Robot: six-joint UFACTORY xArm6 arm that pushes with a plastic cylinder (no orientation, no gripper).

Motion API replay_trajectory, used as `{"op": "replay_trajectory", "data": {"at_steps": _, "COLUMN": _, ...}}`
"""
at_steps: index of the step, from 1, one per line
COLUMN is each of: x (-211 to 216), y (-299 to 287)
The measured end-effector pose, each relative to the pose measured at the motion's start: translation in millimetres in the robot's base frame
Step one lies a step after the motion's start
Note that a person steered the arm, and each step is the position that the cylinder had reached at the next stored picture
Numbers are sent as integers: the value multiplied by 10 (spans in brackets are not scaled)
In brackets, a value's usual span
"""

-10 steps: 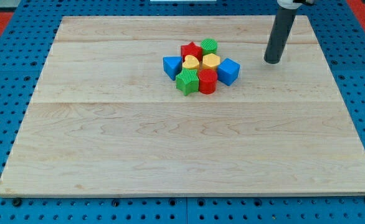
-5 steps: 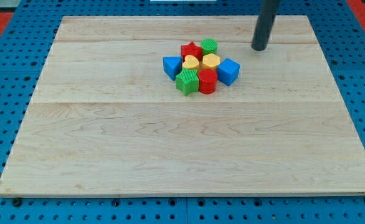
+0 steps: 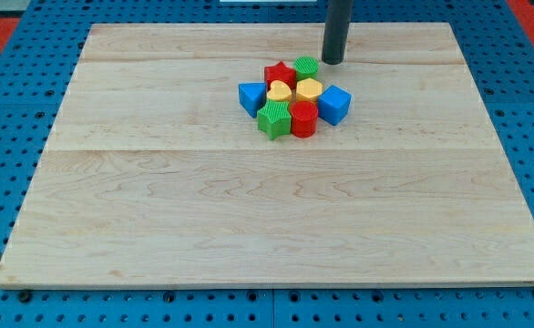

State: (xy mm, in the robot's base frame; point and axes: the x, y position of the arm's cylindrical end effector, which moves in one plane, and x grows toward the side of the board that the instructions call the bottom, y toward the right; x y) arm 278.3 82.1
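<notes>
Rod: I carry no gripper and no jaws, so nothing is grasped or released; I end in a straight dark rod that comes down from the view's top edge.
Tip: my tip (image 3: pixel 333 62) stands on the pale wooden board (image 3: pixel 249 228), in its upper part, a little right of centre.
Nearest block: the small green ribbed block (image 3: pixel 306 66) at the cluster's top right lies just beside my tip, on its left. Whether they touch I cannot tell; at most a sliver of board shows between them.
Cluster: eight blocks sit packed together, most touching a neighbour, which is why they read as one clump and not a scatter.
Top row: the red star-shaped block (image 3: pixel 280 74) sits left of the small green one.
Middle row: the yellow rounded block (image 3: pixel 279 90) and the yellow hexagonal block (image 3: pixel 309 89) sit side by side at the clump's core.
Flanks: the blue wedge-like block (image 3: pixel 251 97) closes the view's left side, and the blue cube (image 3: pixel 334 104) closes the right, tilted on its corner line.
Bottom row: the green ribbed star (image 3: pixel 273 119) and the red cylinder-like block (image 3: pixel 303 118) stand shoulder to shoulder.
Blue cube to tip: near, below and slightly right, apart from it.
Surround: the blue perforated base plate (image 3: pixel 12 164) frames the board on all sides, with red panels at the upper corners.
</notes>
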Motion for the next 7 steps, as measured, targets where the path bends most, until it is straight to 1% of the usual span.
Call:
{"op": "replay_trajectory", "data": {"at_steps": 1, "x": 151, "y": -386}}
{"op": "replay_trajectory", "data": {"at_steps": 2, "x": 477, "y": -624}}
{"op": "replay_trajectory", "data": {"at_steps": 3, "x": 715, "y": -960}}
{"op": "replay_trajectory", "data": {"at_steps": 4, "x": 961, "y": -950}}
{"op": "replay_trajectory", "data": {"at_steps": 5, "x": 605, "y": -874}}
{"op": "replay_trajectory", "data": {"at_steps": 6, "x": 965, "y": -354}}
{"op": "replay_trajectory", "data": {"at_steps": 7, "x": 1230, "y": -434}}
